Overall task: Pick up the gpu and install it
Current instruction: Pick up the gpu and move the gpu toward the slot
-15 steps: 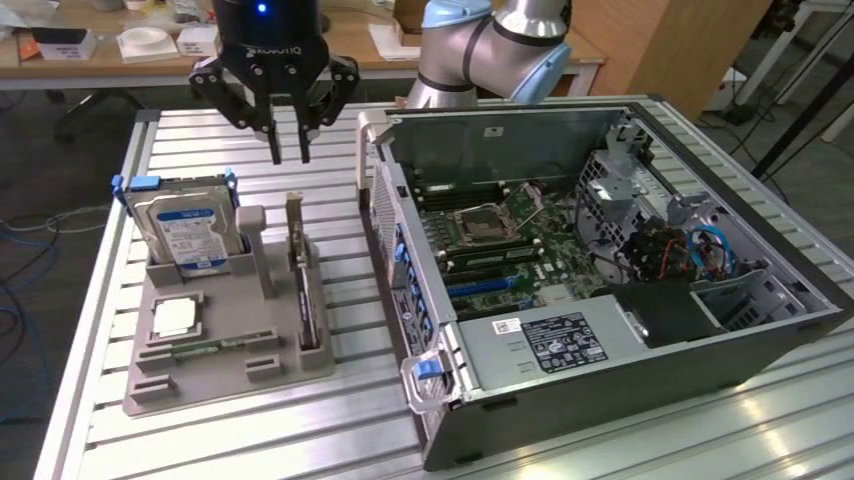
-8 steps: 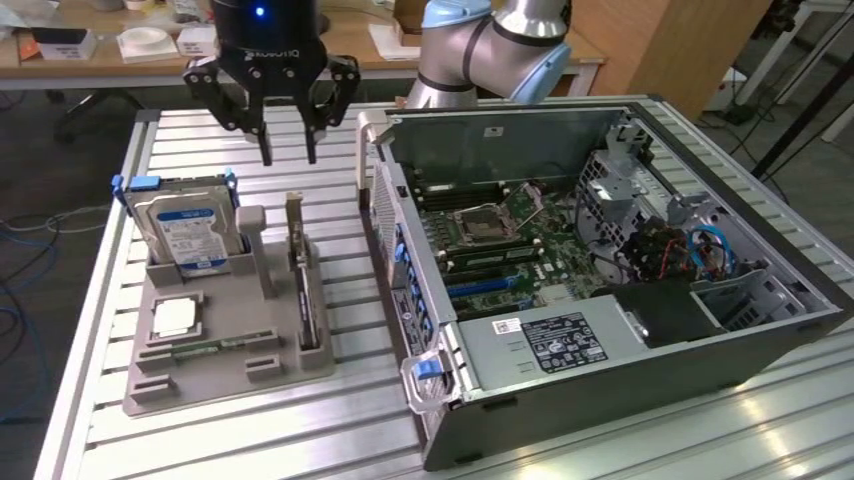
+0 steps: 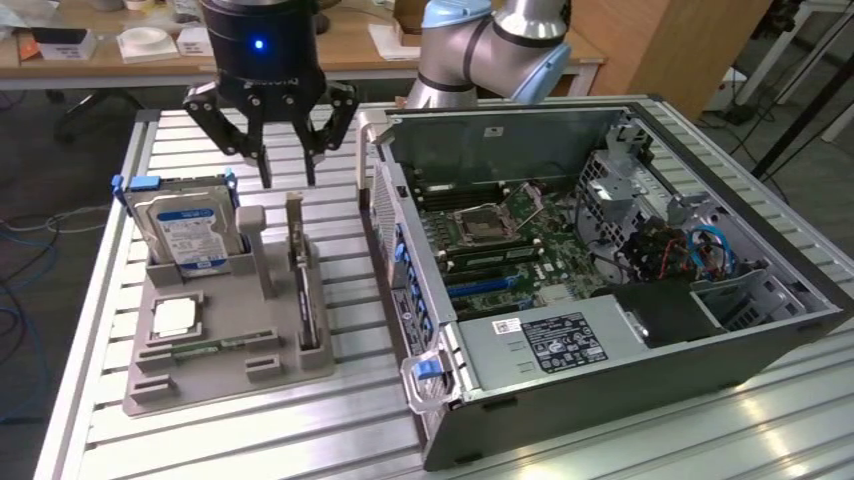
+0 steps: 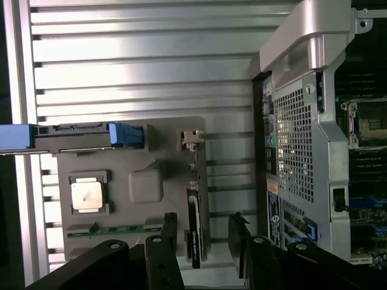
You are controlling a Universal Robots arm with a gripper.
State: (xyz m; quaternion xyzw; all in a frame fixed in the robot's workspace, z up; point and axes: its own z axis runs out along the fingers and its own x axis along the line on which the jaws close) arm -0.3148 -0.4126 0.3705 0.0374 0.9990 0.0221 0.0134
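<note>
The gpu [image 3: 306, 292] is a thin dark card standing on edge in a slot of the grey tray [image 3: 200, 392], its metal bracket end toward the far side. My gripper [image 3: 287, 178] hangs open above the far end of the tray, a little higher than the card, with nothing between its fingers. In the wrist view the gpu [image 4: 195, 225] runs along the tray [image 4: 145, 184] and lies between my two dark fingers [image 4: 169, 226], which straddle it without touching. The open computer case [image 3: 601, 300] stands at the exterior view's right, motherboard exposed.
A silver hard drive [image 3: 187, 230] with blue rails stands upright in the tray beside the card. A processor chip [image 3: 174, 318] and a green memory stick [image 3: 214, 347] lie in the tray's nearer pockets. The case's side wall [image 4: 296, 151] rises close to the card. A slatted metal table [image 3: 334, 420] carries everything.
</note>
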